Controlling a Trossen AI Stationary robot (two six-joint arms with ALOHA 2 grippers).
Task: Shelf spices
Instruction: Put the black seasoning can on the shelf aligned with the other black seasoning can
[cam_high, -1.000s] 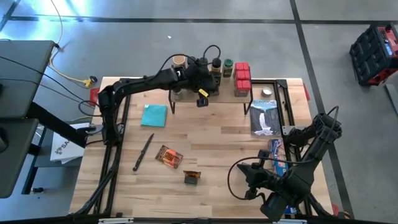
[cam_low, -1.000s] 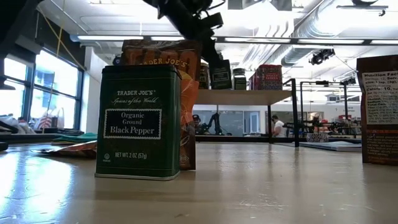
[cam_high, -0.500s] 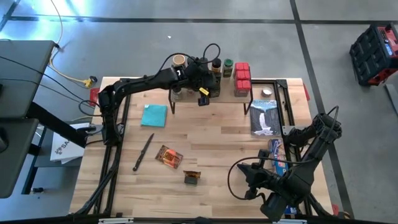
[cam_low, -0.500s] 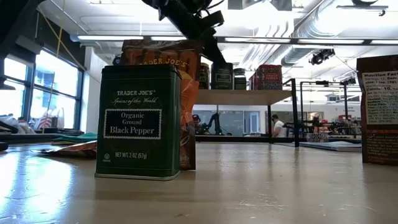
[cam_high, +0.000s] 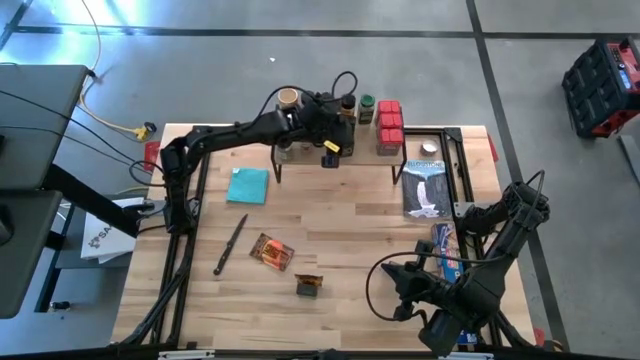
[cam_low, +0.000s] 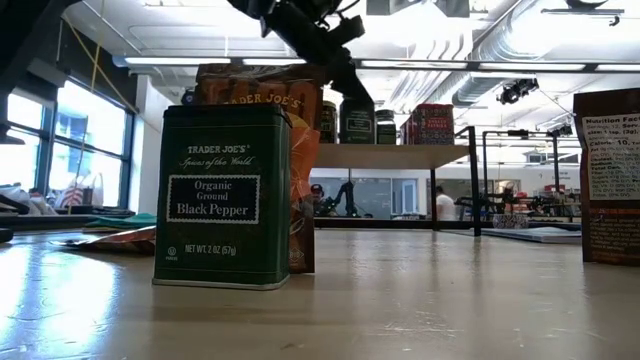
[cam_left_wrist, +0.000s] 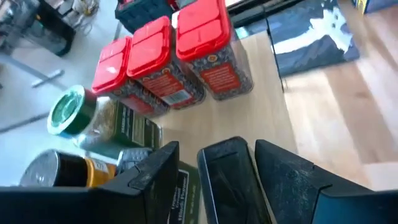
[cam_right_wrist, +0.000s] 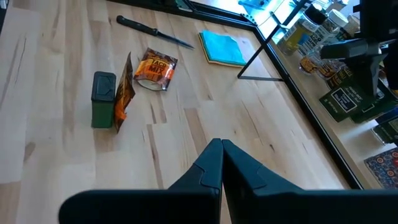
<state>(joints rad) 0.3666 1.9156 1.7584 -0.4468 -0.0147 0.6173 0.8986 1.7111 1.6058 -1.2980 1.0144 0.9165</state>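
Three red-lidded boxes (cam_left_wrist: 186, 59) stand in a row on the shelf (cam_high: 340, 152) at the bench's (cam_high: 350, 215) far edge, and beside them a glass jar with a round green lid (cam_left_wrist: 74, 115) and a yellow-labelled one with a dark lid (cam_left_wrist: 59, 169); farther along the same wooden top sits a jar with a tan lid (cam_high: 288, 98). On the bench itself the spices not yet shelved number four — one square green tin of black pepper (cam_low: 222, 195), one orange packet leaning against it (cam_right_wrist: 124, 93), one flat crinkled orange packet (cam_high: 271, 251) lying alone, and one brown packet standing at the right. A black-handled knife (cam_high: 229, 245), a teal square cloth (cam_high: 247, 185) and a long blue box (cam_high: 445, 250) also lie there. The left gripper (cam_left_wrist: 214, 165) hangs over the shelf with its jaws part open around a dark rectangular tin (cam_left_wrist: 230, 180), smooth and glossy, the fingers not yet pressed to its two sides. The right gripper (cam_right_wrist: 221, 155) waits high over the near right of the bench — its jaws pressed together, tips meeting in a point, holding nothing. The shelf has a pale wood top on thin black metal legs.
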